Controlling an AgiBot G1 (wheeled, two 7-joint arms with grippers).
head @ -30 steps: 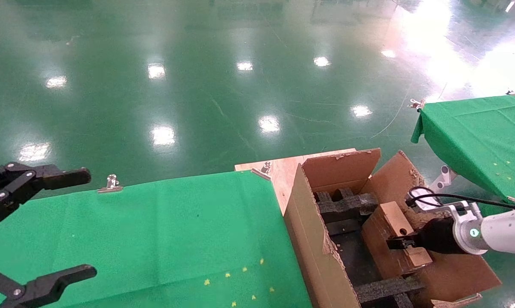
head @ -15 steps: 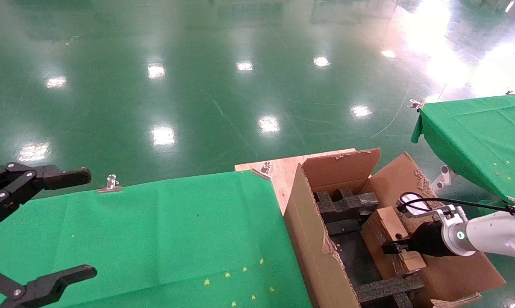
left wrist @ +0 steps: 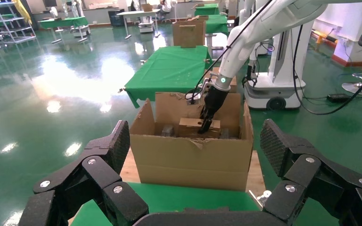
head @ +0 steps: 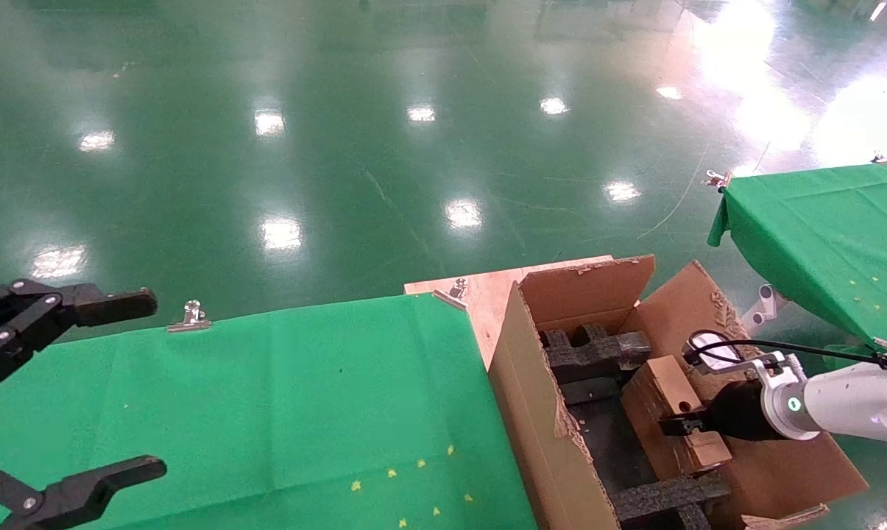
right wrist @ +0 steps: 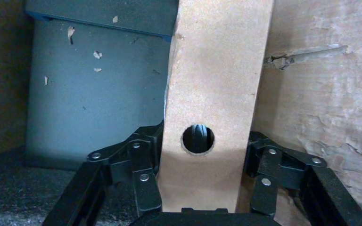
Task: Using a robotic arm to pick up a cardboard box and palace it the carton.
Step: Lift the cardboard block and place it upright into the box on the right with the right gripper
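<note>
No legible markings. Right end effector (head: 671,425) clamps the box (head: 671,412) inside the carton (head: 531,397); left end effector (head: 60,390) hangs open.

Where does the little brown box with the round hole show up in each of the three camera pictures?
Head view: the cardboard box sits low on the right, inside the carton, held by the right gripper.
Left wrist view: cardboard box far off, mid-picture, in the carton.
Right wrist view: cardboard box fills the middle, between the black fingers.
Shared landmark: the carton's brown walls.
</note>
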